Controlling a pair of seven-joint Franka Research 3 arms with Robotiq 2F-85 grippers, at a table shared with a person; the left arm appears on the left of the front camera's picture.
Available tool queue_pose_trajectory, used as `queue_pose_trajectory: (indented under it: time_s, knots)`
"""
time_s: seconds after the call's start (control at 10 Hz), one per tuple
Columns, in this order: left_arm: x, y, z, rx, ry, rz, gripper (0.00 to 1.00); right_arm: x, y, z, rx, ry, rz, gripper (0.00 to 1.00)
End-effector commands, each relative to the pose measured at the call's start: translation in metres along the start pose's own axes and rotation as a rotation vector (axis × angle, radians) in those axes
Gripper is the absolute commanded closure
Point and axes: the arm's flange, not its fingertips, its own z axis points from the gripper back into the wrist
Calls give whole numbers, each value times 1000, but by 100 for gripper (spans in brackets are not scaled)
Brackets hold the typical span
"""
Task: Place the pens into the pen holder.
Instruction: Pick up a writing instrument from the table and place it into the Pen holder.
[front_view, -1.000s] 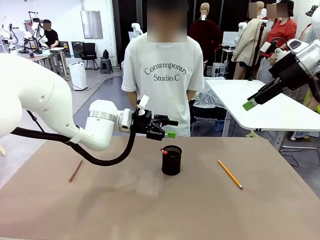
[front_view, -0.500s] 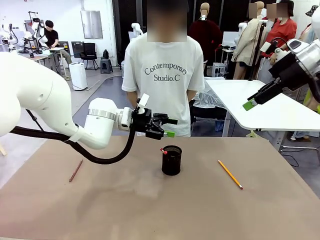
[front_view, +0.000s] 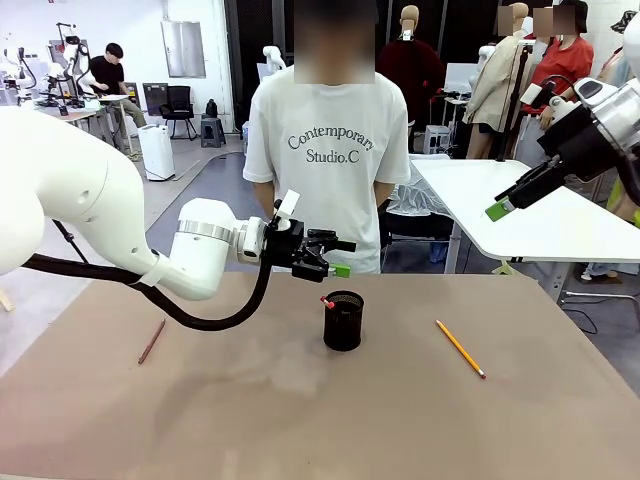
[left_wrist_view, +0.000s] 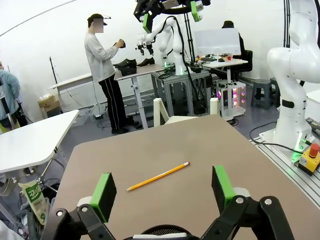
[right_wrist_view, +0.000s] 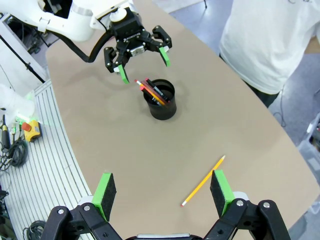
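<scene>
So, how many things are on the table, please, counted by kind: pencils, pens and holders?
Pencils: 2 (reddish-brown pencil, orange-yellow pencil, both lying flat)
Pens: about 3 (in the holder)
Holders: 1 (black mesh holder)
Total: about 6

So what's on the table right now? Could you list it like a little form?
Cup: black mesh, mid-table, several pens leaning inside
Brown pencil: flat on the table, robot's left side
Yellow pencil: flat on the table, robot's right side
Left gripper: open, empty, hovering near the cup
Right gripper: open, empty, raised high
</scene>
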Motion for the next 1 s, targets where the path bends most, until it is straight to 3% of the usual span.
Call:
queue_pose_trajectory:
  time_s: [0.0, 0.6, 0.7, 0.9]
  knots:
    - [3, 0, 1, -3, -4, -4, 0, 1, 0, 1, 7, -11, 3, 0]
    - [1, 0, 0, 0, 0, -1, 0, 1, 0, 1, 7, -11, 3, 0]
    - [13, -1, 14, -23, 128, 12, 0, 1, 0, 1, 7, -11, 3, 0]
    - [48, -17, 38, -33, 264, 72, 0, 1, 0, 1, 7, -11, 3, 0]
